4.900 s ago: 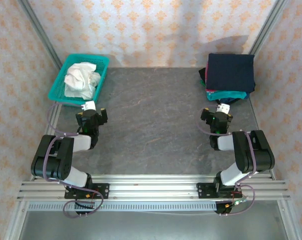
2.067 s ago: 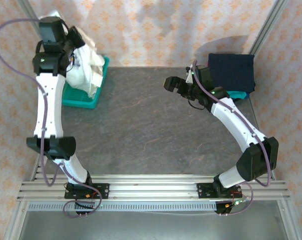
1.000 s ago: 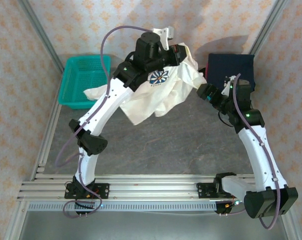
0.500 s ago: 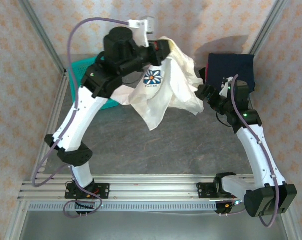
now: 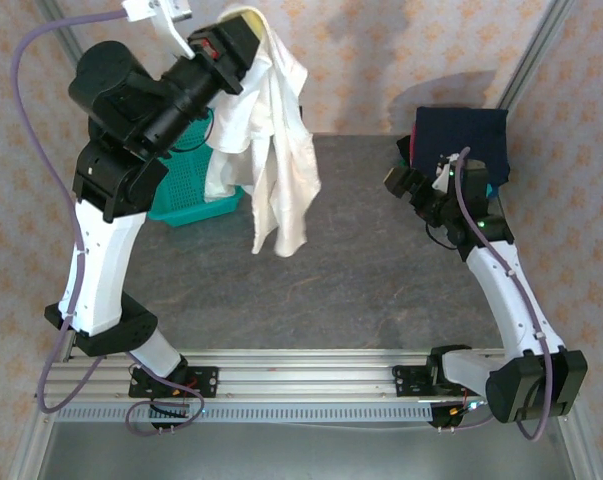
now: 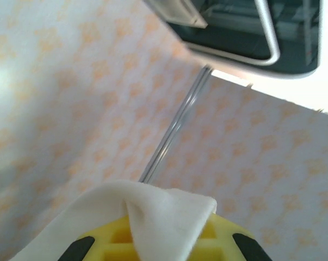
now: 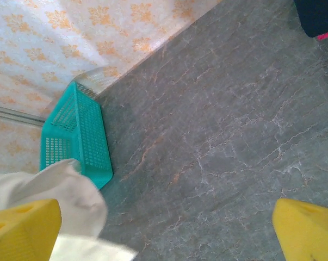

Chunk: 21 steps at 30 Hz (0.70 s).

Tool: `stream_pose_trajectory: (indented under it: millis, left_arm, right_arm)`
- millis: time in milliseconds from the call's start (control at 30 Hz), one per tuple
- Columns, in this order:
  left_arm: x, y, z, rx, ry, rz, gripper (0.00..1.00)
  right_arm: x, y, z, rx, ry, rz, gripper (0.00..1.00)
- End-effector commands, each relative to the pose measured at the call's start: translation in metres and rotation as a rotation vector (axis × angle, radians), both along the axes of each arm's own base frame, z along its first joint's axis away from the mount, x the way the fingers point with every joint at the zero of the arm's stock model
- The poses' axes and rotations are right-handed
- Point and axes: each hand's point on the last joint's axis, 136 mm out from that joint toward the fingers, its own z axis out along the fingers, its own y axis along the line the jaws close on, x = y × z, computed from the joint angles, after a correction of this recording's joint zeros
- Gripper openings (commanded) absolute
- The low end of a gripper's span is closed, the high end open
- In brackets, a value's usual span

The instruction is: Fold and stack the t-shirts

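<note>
White tee hangs from the left claw, which is clamped on a bunched fold of it. In the left wrist view the cloth drapes over the yellow pads. From that single hold the tee drops in a narrow, twisted column at the upper left of the frame, and its lowest corner looks to be clear of the bench, though I cannot be sure. It partly covers the teal basket behind it. The cloth should be light, limp and without stiffness, so it will rope up and fold on itself whenever it is carried by one point. It is not fragile, but a thin pinch could slide out of the pads. A better hold would be two spread points, such as the shoulders or the hem corners, so it can be laid flat before folding. The left arm is reared tall, with its elbow high and its forearm angled toward the top centre of the frame. The right claw is spread wide and empty, its yellow fingers far apart. It points left toward the tee and is well apart from it. The right arm reaches forward along the right side of the bench. Just behind its claw, at the upper right, sits the folded stack, with a navy shirt on top.
</note>
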Motion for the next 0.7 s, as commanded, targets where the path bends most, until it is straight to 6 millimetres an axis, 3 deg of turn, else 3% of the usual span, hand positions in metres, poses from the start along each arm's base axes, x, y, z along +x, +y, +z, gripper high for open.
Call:
stream_pose_trajectory:
  millis: [0,167,333,533,600,667]
  left_arm:
    - [-0.035,0.007,0.063,-0.201,-0.201,-0.116,0.0]
    - [-0.045,-0.011,0.078,-0.275,-0.278,-0.202,0.0]
    - [-0.05,-0.043,0.079,-0.281,-0.331,-0.255,0.0]
    - [-0.025,-0.079,0.05,-0.232,-0.236,-0.294,0.0]
    - [-0.013,-0.095,0.035,-0.2,-0.192,-0.31,0.0]
    - [0.005,-0.114,0.007,-0.139,-0.107,-0.324,0.0]
  right_arm:
    - [0.007,0.002,0.015,0.023,-0.051,0.002,0.99]
    - [0.008,0.003,0.019,0.028,-0.06,0.008,0.99]
    - [0.008,0.002,0.025,0.022,-0.077,0.003,0.99]
    - [0.002,-0.002,0.026,0.0,-0.084,-0.009,0.99]
    - [0.0,-0.004,0.024,-0.003,-0.081,-0.016,0.99]
    - [-0.002,-0.005,0.021,-0.006,-0.074,-0.017,0.99]
